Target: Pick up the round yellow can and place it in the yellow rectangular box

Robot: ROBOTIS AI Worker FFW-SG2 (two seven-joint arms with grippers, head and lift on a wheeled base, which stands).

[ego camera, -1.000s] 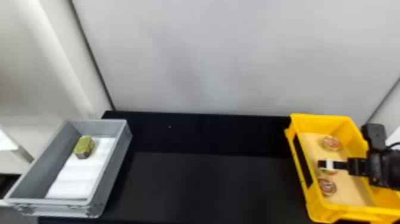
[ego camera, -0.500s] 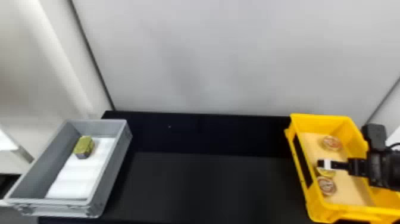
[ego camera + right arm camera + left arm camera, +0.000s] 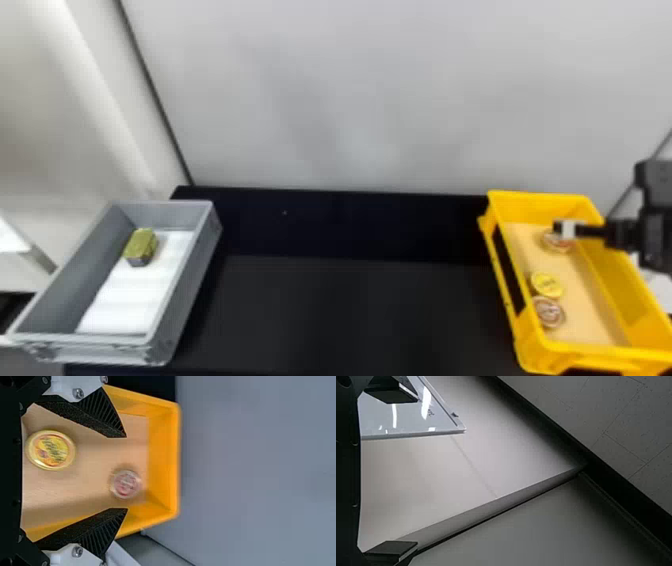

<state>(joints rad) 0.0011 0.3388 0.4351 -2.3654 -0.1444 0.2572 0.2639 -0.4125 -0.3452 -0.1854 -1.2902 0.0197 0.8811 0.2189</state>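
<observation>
We see the right gripper point(image 3: 565, 229) over the far part of the yellow rectangular box point(image 3: 540, 197), at the right of the black tabletop point(image 3: 360, 310). The right wrist view shows us its jaws well apart, holding nothing. The round yellow can point(image 3: 546, 285) lies on the box's tan floor point(image 3: 582, 295), face up, just beside a round can with a reddish-white lid point(image 3: 549, 312) on its near side; we cannot tell whether those two touch. A second round, reddish-lidded can point(image 3: 557, 244) lies farther back, partly hidden from our head view by the gripper.

At the left of the tabletop we have a grey rectangular box point(image 3: 182, 300) with a white lining point(image 3: 122, 305); an olive-yellow and dark block point(image 3: 141, 247) sits in its far part. In the left wrist view, the left gripper point(image 3: 417, 472) has empty jaws, set wide apart.
</observation>
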